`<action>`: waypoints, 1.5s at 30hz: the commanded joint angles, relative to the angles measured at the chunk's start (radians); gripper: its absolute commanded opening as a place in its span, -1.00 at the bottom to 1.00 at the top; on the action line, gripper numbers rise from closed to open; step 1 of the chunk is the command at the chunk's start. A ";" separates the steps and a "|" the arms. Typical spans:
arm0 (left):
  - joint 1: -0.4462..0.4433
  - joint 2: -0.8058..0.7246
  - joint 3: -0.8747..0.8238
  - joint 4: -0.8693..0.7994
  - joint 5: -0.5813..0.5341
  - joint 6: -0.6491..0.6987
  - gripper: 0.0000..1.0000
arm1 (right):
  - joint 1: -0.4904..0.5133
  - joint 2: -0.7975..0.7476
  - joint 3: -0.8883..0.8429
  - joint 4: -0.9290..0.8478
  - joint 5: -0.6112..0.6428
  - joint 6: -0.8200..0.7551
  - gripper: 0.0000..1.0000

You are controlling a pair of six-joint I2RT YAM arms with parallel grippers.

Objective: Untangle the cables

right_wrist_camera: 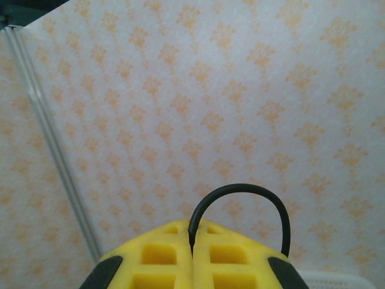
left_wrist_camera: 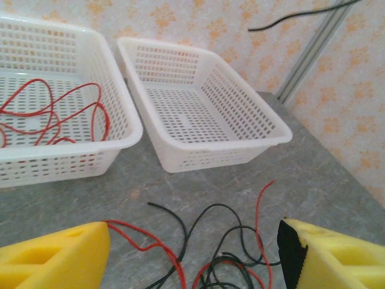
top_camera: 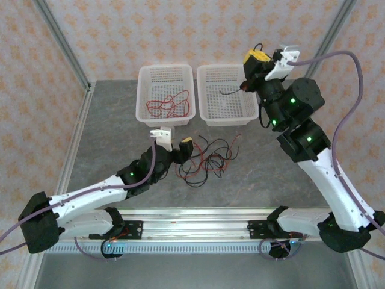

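You see red cables (top_camera: 169,105) already lying in the left basket (top_camera: 143,90). Your right gripper (right_wrist_camera: 192,244), pinched shut on a black cable (right_wrist_camera: 240,188), hangs above the right basket (top_camera: 207,117). Your left gripper (left_wrist_camera: 192,256) stands spread, holding nothing, over the red-and-black tangle (top_camera: 204,161) left on the table (top_camera: 271,168); judge the task roughly midway

cables (top_camera: 204,161) red, black | baskets (top_camera: 165,67) white | wall (top_camera: 180,30) orange-patterned

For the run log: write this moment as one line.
left fingers: open over tangle | right fingers: shut on black cable, in the air | left basket: red cable
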 commanded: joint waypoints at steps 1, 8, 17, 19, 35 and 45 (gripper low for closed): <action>-0.004 -0.026 -0.006 -0.099 -0.045 -0.033 0.49 | -0.004 0.039 0.066 0.043 0.079 -0.102 -1.00; -0.004 -0.067 -0.018 -0.129 -0.034 -0.040 0.49 | -0.093 0.163 0.065 0.085 0.046 -0.078 -1.00; -0.004 -0.064 0.003 -0.112 0.001 -0.031 0.46 | -0.236 0.377 0.024 0.120 -0.083 0.032 -1.00; -0.004 -0.056 0.008 -0.111 0.009 -0.031 0.46 | -0.260 0.429 0.019 0.120 -0.104 0.055 -1.00; -0.004 0.026 0.114 -0.174 -0.014 -0.011 0.42 | -0.291 1.103 0.464 -0.425 -0.144 0.129 -1.00; -0.004 0.054 0.164 -0.227 -0.032 -0.022 0.42 | -0.291 1.217 0.571 -0.523 -0.164 0.167 -0.68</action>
